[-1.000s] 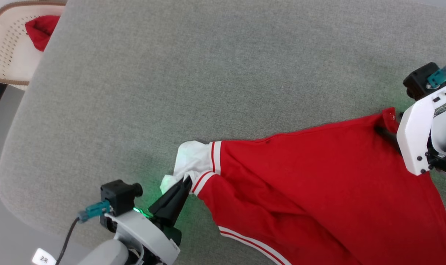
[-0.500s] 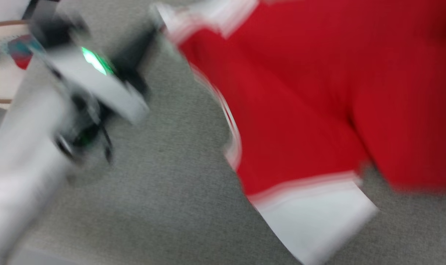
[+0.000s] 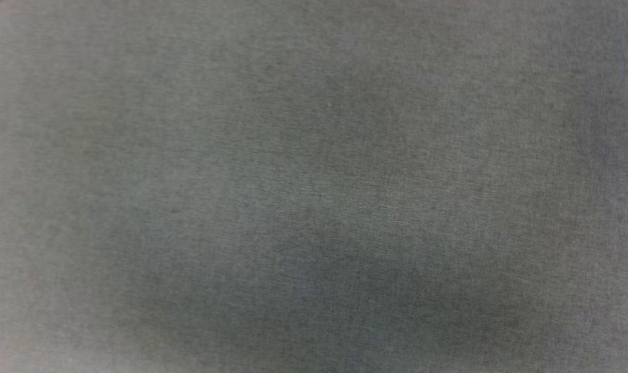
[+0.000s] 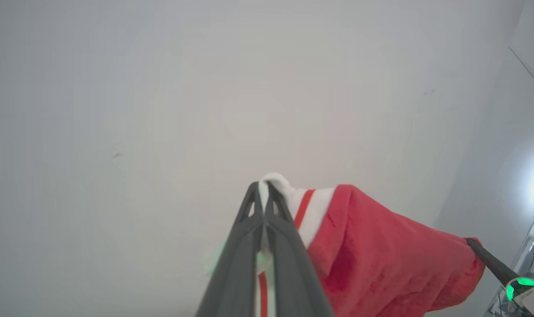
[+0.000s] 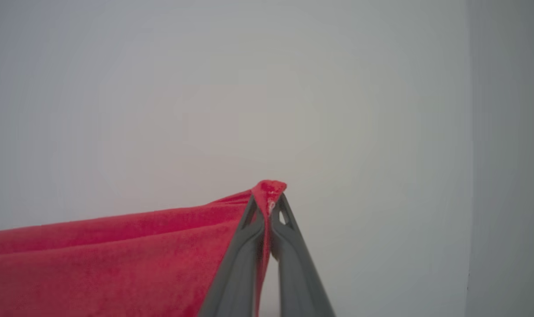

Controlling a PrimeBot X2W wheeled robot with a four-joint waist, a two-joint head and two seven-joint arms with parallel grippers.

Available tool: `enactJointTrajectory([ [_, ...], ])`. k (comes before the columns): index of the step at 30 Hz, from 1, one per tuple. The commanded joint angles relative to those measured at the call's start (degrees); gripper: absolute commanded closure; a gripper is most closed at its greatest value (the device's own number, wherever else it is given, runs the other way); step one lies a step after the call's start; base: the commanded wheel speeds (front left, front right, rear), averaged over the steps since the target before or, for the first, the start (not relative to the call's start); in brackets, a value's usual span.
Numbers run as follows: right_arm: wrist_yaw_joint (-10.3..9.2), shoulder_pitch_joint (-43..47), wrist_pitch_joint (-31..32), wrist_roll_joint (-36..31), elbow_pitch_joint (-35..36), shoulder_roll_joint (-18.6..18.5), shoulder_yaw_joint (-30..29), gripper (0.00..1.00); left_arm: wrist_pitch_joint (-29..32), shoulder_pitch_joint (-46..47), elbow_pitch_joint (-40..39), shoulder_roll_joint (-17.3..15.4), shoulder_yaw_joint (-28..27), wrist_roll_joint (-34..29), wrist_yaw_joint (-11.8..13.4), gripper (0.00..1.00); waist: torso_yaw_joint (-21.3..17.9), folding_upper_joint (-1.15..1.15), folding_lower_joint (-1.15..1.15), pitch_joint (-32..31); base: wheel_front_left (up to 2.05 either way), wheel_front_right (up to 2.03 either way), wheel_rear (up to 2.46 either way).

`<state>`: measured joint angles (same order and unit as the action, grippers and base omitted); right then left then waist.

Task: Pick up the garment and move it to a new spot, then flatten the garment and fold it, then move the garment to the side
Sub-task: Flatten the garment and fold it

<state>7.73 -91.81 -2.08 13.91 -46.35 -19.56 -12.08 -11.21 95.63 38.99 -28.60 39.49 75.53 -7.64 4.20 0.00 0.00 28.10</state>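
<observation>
Left wrist view: left pincer is clamped tight on the white striped sleeve cuff of the shirt. The red body runs off right of its fingers, slung across to the right pincer at lower right, with a pale wall behind. Right wrist view: right pincer is pinched closed on a red corner, the cloth sagging away left and down. Head view: blurred grey cloth surface, no detail readable.
</observation>
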Motion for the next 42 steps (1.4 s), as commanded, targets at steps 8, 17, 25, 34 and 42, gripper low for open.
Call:
enactJointTrajectory([
  [8,-0.37,6.91,-1.74,2.92,-3.91,-1.57,7.46,1.0,-2.2,-10.24,-4.46,-1.43,2.84,6.13,0.26,1.0,-0.91,0.0,0.0,2.37,0.0,0.0,0.0],
  [17,-0.28,30.47,3.58,16.3,10.69,-6.0,22.6,1.0,-4.0,-33.77,-19.33,-3.14,1.88,5.02,0.24,1.0,-0.21,0.0,0.0,0.94,0.0,0.0,0.0],
  [25,-0.27,57.33,14.96,23.05,31.57,-10.67,19.83,1.0,-3.9,-57.05,-29.44,-2.52,-5.72,-3.58,0.23,1.0,-0.12,0.0,0.0,-4.6,0.0,0.0,0.0],
  [34,-0.27,82.82,29.42,23.9,54.71,-5.66,5.68,1.0,-3.9,-75.29,-36.38,-2.69,-9.99,-10.96,0.23,1.0,-0.5,0.0,0.0,-11.32,0.0,0.0,0.0],
  [42,-0.27,98.39,38.79,22.21,70.84,1.57,-3.32,1.0,-3.9,-89.01,-44.4,-3.57,-15.31,-14.9,0.24,1.0,-1.15,0.0,0.0,-12.35,0.0,0.0,0.0],
])
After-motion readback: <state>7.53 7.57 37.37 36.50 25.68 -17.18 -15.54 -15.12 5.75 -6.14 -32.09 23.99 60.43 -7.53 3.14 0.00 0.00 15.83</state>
